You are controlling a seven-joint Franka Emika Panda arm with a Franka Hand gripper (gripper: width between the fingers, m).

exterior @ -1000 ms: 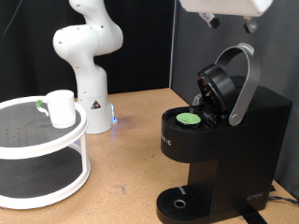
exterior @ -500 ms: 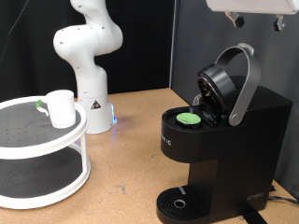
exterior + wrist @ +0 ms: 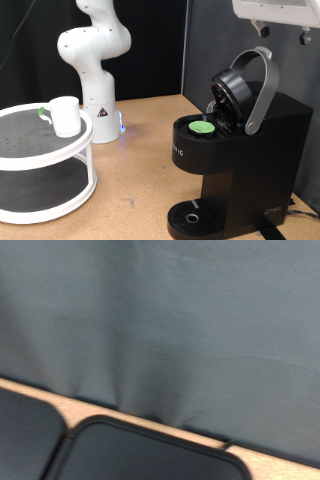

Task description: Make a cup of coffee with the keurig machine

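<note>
Black keurig machine (image 3: 240, 150) lid raised, green pod (image 3: 203, 127) seated; gripper (image 3: 283, 28) barely visible, state unclear.

even indoor light, soft shadows, wrist view blurred and dim

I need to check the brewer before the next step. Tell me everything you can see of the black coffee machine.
The boxy matte black coffee machine stands on the tan wooden table at the exterior view's right. Its lid is raised, with the grey-silver arched handle tilted back. A green-topped pod sits in the open chamber. The round drip tray at its foot holds no cup. Nothing else touches it.
</note>
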